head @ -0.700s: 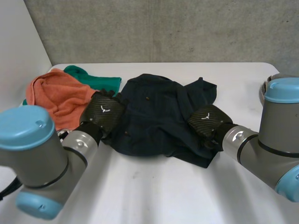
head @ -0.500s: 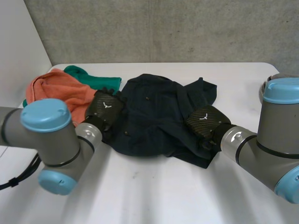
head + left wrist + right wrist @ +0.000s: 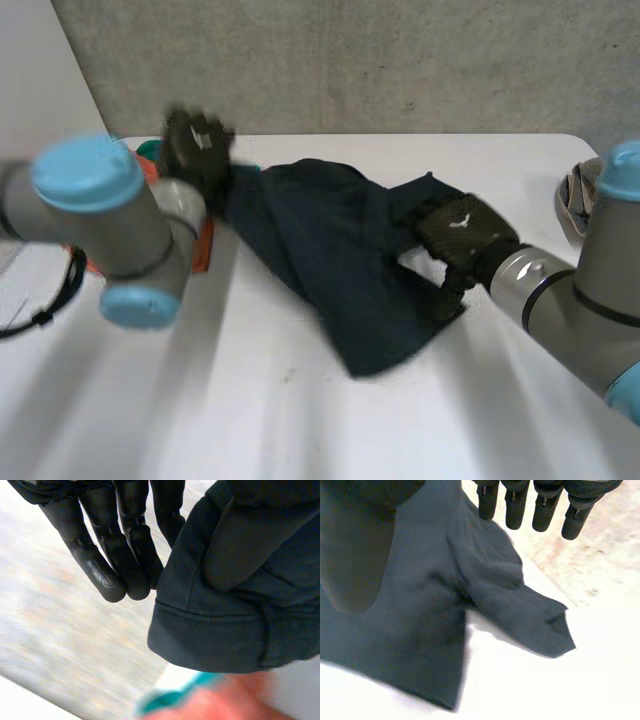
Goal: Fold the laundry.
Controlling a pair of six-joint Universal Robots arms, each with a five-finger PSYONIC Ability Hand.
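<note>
Leftmost, the left hand (image 3: 198,148) is being held raised over the far left part of the white table (image 3: 300,420). A hemmed edge of a dark navy fabric garment (image 3: 340,260) is being gripped there. In the left wrist view its fingers (image 3: 107,555) are being kept nearly straight and close together. The hem (image 3: 220,640) is bunched right beside them, on the thumb side, and the thumb itself is lying over the cloth.

Just beyond those fingertips, lower down, a crumpled orange cloth (image 3: 204,248) and a green cloth (image 3: 148,149) are lying on the table.

From the gripped edge the garment is being stretched down and across to the table, its lowest corner resting nearer the robot, between the two hands.

Further right, the right hand (image 3: 462,228) is being held at the garment's right side. In the right wrist view its fingers (image 3: 515,510) are being kept straight and slightly spread with bare tips, and nothing is being clasped by them. The garment is lying under the palm, and a sleeve-like flap (image 3: 530,615) is spread on the table under the fingertips.
</note>
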